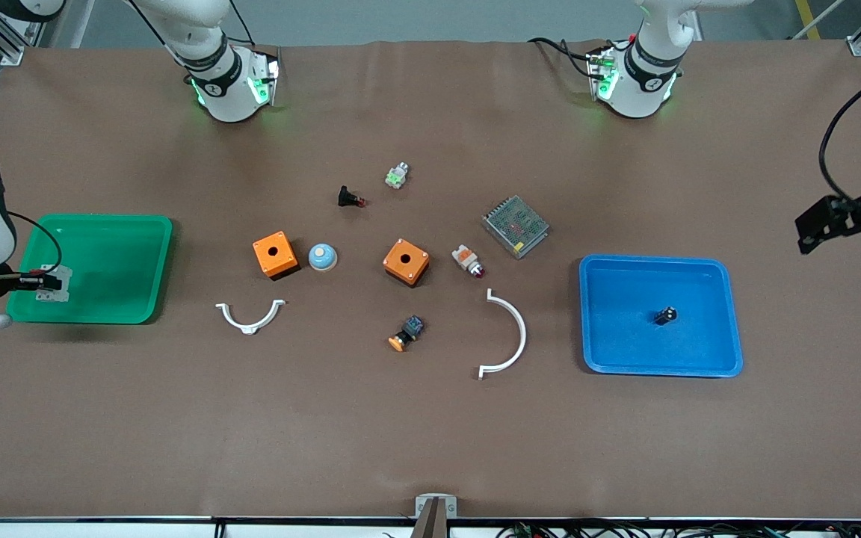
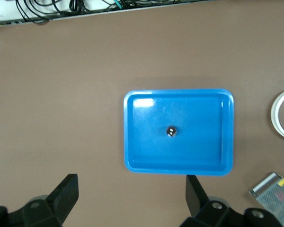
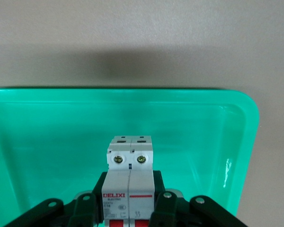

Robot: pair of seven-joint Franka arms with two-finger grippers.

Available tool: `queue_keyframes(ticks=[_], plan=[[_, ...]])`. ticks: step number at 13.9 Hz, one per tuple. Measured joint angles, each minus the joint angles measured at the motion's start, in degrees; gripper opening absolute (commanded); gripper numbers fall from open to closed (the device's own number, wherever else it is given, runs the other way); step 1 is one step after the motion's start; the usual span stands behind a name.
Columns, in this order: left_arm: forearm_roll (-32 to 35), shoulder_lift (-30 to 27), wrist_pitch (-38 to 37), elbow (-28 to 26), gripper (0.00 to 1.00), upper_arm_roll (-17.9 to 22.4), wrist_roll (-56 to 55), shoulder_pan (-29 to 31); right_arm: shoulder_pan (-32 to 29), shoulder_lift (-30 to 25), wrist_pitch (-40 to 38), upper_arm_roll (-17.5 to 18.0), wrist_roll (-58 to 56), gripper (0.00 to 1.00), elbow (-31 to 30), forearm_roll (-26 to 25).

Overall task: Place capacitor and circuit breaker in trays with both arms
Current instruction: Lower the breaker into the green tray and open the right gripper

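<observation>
The circuit breaker (image 1: pixel 54 283), a white-grey block with red levers, is held by my right gripper (image 1: pixel 33 282) above the green tray (image 1: pixel 124 261). In the right wrist view the fingers (image 3: pixel 158 189) press both sides of the breaker (image 3: pixel 129 175) over the green tray's floor (image 3: pixel 189 127). The capacitor (image 1: pixel 666 315), a tiny black cylinder, stands in the middle of the blue tray (image 1: pixel 589 314). It also shows in the left wrist view (image 2: pixel 171 132) inside the blue tray (image 2: pixel 132 137). My left gripper (image 1: pixel 825 223) is open and empty, raised over the table at the left arm's end.
Between the trays lie two orange boxes (image 1: pixel 275 254) (image 1: pixel 406 261), a blue dome (image 1: pixel 322 257), a black push-button (image 1: pixel 350 198), a white-green part (image 1: pixel 397 176), a white-and-orange part (image 1: pixel 468 261), a metal mesh box (image 1: pixel 516 226), an orange-capped button (image 1: pixel 406 333) and two white arcs (image 1: pixel 250 315) (image 1: pixel 509 336).
</observation>
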Motion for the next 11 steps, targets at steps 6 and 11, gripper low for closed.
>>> queue_keyframes(ticks=[6,11], plan=[[-2.8,-3.4,-8.2,-1.5,1.00,-4.1,1.2,4.5,-1.1,0.1,6.2,0.0,0.0,0.31,-4.8,0.0],[-2.8,-6.8,-8.3,-5.6,1.00,-6.5,0.2,4.8,-1.2,0.1,6.6,0.2,0.0,1.00,-5.1,0.0]])
